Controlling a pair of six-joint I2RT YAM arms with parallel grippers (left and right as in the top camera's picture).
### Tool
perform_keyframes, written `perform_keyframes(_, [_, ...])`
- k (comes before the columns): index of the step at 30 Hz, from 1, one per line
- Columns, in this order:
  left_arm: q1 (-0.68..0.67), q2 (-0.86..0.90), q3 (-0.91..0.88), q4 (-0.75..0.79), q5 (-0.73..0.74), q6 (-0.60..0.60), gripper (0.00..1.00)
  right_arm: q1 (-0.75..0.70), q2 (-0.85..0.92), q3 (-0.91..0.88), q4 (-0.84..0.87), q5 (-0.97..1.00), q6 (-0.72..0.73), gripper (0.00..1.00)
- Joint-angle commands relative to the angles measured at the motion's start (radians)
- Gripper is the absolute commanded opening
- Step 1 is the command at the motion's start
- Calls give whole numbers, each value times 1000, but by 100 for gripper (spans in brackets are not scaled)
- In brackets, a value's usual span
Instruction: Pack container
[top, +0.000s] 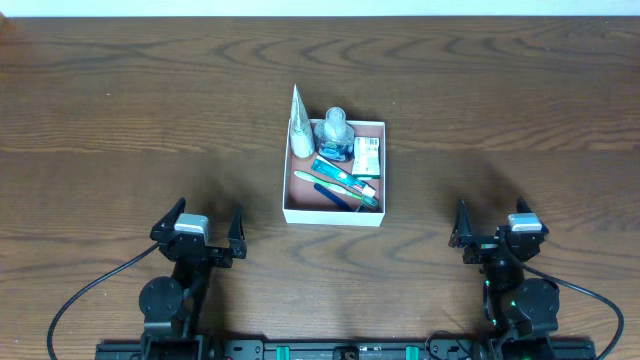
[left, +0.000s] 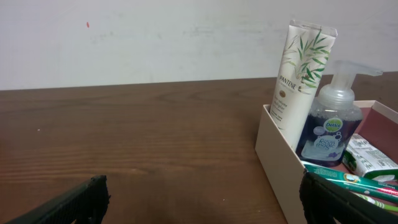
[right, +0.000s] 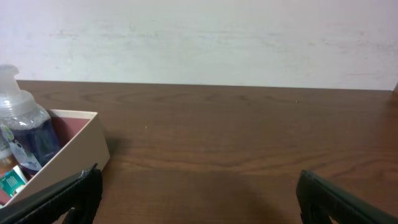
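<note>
- The dark brown wooden surface (top: 120, 120) carries everything; I see no writing on it.
- The square, shallow, white-walled container (top: 333, 217) with a reddish-brown floor sits at the middle of the surface. It is ahead of me and between my two arms, well apart from both.
- My left claw (top: 209, 215) has its fingers spread wide with nothing between them. Its wrist view shows the container (left: 273, 162) ahead and to the right.
- My right claw (top: 490, 215) is also spread wide and holds nothing. From there the container (right: 68, 155) lies ahead and to the left.
- The tall white tube with green bamboo leaves (left: 301, 74) stands in the far left corner, leaning on the wall. "PANTENE" runs along its side.
- The clear pump bottle of blue-purple liquid (left: 333, 127) stands just beside the tube and wears a green "Dettol" badge. Below it I can make out "foam"; the rest is too small.
- The small green-and-white packet (top: 367, 155) lies flat against the right wall; its print is unreadable.
- Long teal-green items (top: 338, 172) lie flat across the near half of the floor; I cannot read their lettering.
</note>
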Motion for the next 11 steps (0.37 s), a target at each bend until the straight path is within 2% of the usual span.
perform_keyframes(1, [4,1,-18,-34,11,5,98,-6,-10,-2,-5,-5,-12,99])
perform_keyframes(11, [4,1,-18,-34,11,5,98,-6,-9,-2,-5,-5,-12,98])
